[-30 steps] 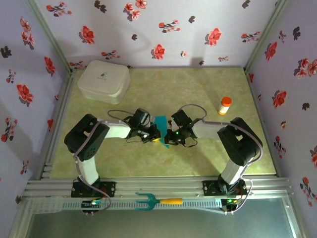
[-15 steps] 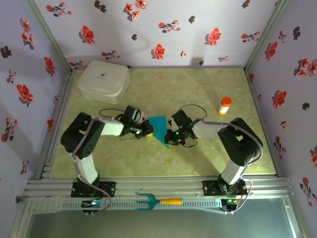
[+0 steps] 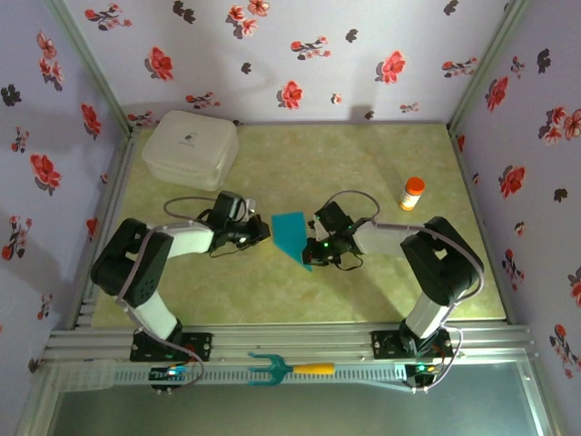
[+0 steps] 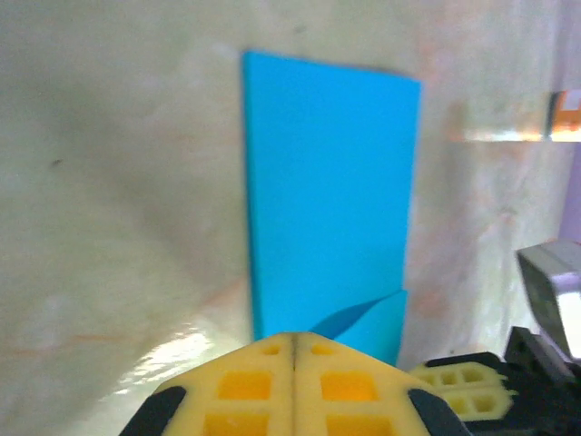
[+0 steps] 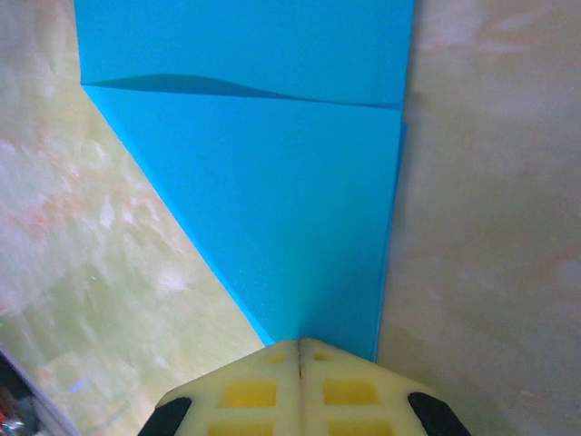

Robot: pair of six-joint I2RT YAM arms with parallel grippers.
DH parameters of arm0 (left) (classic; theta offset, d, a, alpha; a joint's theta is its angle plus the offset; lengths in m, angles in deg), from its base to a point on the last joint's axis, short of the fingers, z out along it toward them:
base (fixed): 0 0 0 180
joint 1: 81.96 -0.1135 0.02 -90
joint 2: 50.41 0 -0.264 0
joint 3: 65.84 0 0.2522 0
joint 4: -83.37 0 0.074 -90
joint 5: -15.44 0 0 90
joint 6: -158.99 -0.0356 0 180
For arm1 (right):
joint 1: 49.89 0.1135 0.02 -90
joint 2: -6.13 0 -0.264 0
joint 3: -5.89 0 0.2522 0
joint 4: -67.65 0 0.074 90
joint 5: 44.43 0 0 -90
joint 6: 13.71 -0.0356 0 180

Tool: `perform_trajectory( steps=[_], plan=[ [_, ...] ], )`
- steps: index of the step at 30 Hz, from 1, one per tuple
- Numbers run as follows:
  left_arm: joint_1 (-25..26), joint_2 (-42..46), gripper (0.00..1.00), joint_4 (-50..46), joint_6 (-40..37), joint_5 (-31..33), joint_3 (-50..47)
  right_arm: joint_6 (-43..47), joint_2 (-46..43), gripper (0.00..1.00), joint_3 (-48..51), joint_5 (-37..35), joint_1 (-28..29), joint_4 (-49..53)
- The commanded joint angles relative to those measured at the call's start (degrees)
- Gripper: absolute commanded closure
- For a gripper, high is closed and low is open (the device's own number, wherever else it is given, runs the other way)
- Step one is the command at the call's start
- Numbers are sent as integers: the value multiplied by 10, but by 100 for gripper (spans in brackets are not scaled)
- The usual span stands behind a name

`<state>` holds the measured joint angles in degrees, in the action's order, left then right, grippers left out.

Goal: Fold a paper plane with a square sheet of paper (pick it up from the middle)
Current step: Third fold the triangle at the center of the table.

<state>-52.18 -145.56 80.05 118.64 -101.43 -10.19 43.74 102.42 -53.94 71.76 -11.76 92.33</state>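
Note:
The teal-blue sheet of paper [image 3: 290,229] lies folded on the table's middle, a narrow strip with one corner turned in to a slanted edge. In the left wrist view the paper [image 4: 327,173] stretches away from my left gripper [image 4: 295,338], which is shut with its tips at the paper's near edge. My left gripper [image 3: 266,232] sits just left of the sheet. My right gripper [image 3: 311,247] is shut too, and its tips [image 5: 300,345] rest over the pointed end of the paper [image 5: 272,200]. Its yellow fingers [image 4: 454,377] show beside the paper.
A white lidded box [image 3: 191,148] stands at the back left. An orange-capped bottle [image 3: 412,193] stands to the right. A teal fork-shaped tool with a yellow handle [image 3: 272,368] lies on the front rail. Aluminium frame posts and flowered walls close in the table.
My left gripper has slid leftward off the paper, uncovering more of the sheet. The left arm has swung outward with it. The right gripper has stayed at the paper's point.

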Motion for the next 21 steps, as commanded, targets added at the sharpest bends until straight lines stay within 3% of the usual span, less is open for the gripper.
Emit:
perform_trajectory(
  steps=[1, 9, 11, 12, 17, 21],
  plan=[
    [13, 21, 96, 5, 15, 28, 8, 62, -24, 100, -16, -36, -5, 80],
    [41, 7, 88, 4, 23, 27, 23, 59, -86, 93, -20, -100, -19, 78],
    [41, 4, 85, -5, 34, 38, 24, 43, -88, 80, -17, -117, -22, 65],
    [41, 3, 84, -6, 35, 39, 25, 38, -88, 77, -14, -118, -22, 55],
    [40, 3, 74, -13, 33, 40, 27, 22, -58, 66, -23, -91, -23, 16],
    [39, -2, 70, -22, 31, 39, 33, 11, -27, 66, -38, -59, -24, -16]
  ],
)
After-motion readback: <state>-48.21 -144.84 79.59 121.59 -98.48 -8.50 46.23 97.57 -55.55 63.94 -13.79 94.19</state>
